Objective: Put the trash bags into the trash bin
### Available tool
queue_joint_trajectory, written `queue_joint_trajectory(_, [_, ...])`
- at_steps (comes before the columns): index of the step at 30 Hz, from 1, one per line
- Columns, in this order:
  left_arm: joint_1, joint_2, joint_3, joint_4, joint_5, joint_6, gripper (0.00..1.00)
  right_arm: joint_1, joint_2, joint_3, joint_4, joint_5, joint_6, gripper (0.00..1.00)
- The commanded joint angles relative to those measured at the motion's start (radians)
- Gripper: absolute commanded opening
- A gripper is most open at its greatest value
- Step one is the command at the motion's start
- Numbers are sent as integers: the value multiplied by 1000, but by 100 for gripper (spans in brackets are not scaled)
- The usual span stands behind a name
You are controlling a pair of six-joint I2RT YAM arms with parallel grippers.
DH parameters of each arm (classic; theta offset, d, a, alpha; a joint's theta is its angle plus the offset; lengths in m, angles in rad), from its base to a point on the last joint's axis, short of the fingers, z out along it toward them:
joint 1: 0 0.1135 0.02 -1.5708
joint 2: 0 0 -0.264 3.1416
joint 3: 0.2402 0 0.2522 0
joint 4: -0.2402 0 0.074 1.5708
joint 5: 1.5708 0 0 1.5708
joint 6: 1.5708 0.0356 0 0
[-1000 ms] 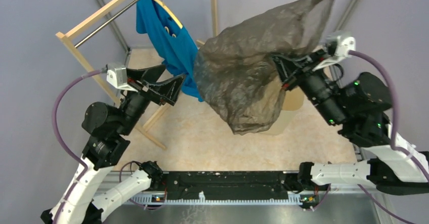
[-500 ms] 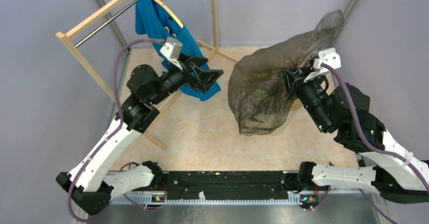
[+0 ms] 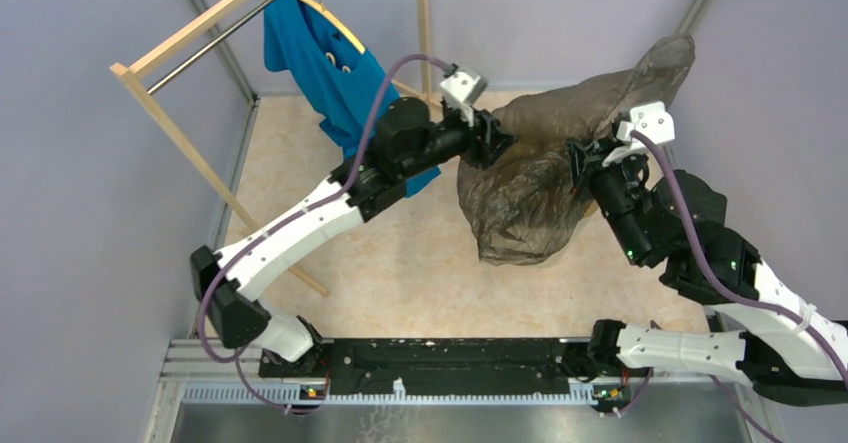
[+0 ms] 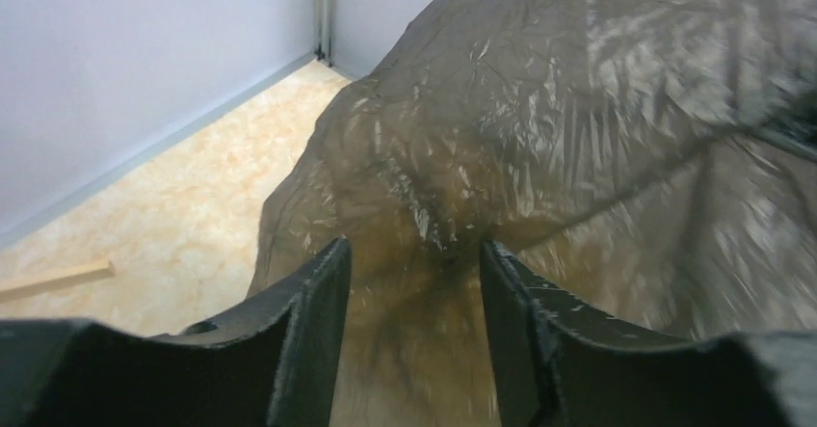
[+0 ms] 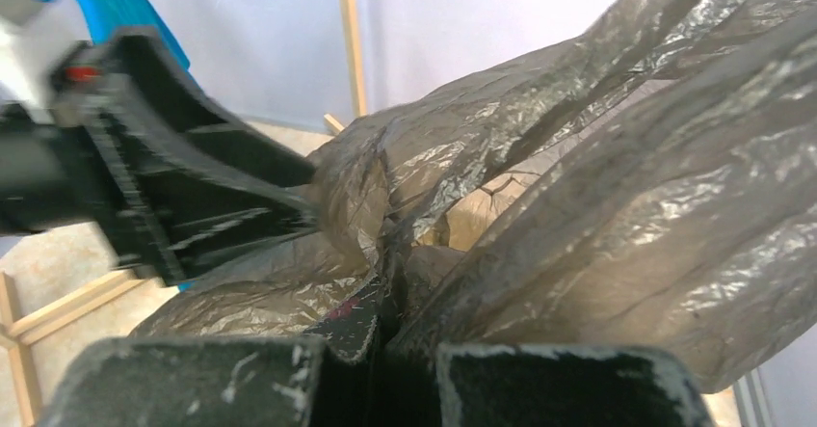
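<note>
The dark, see-through trash bag [image 3: 525, 198] hangs in the air at the right of the floor. My right gripper [image 3: 577, 159] is shut on a bunched fold of it near its top; the wrist view shows the film [image 5: 626, 186] pinched between the closed fingers [image 5: 371, 326]. My left gripper [image 3: 502, 141] presses into the bag's upper left side. Its jaws [image 4: 414, 249] stand apart with the bag's wrinkled skin [image 4: 578, 109] bulging between them. The trash bin is hidden behind the bag in the top view.
A blue shirt [image 3: 330, 73] hangs on the wooden clothes rack [image 3: 160, 103] at the back left, just behind the left arm's wrist. Grey walls enclose the speckled beige floor [image 3: 400, 263]. A black rail [image 3: 450, 363] runs along the near edge.
The left arm swung from the rack rightward across the floor until its gripper met the bag, and its jaws narrowed. The right gripper lowered the bag slightly and kept hold of it.
</note>
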Motion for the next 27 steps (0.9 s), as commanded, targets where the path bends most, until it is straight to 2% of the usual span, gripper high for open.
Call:
queue_joint_trajectory(1, [-35, 141, 147, -71, -125, 56, 55, -25, 17, 3, 23, -14, -10, 0])
queue_joint_trajectory(7, [-92, 326, 270, -129, -159, 34, 54, -127, 49, 4, 1, -115, 30, 0])
queue_joint_trajectory(10, [-100, 384, 292, -169, -218, -33, 50, -269, 66, 9, -34, -263, 117, 0])
queue_joint_trajectory(16, [-100, 384, 225, -145, -231, -96, 51, -519, 125, -26, -48, -584, 219, 0])
queue_joint_trajectory(18, [-100, 374, 224, -168, -263, -95, 54, -593, 154, -45, -53, -696, 246, 0])
queue_joint_trajectory(21, [-99, 328, 218, -190, -296, -89, 65, -669, 173, -96, -29, -838, 274, 0])
queue_joint_trajectory(27, [-97, 231, 257, -258, -307, -69, 81, -720, 215, -150, -52, -853, 260, 0])
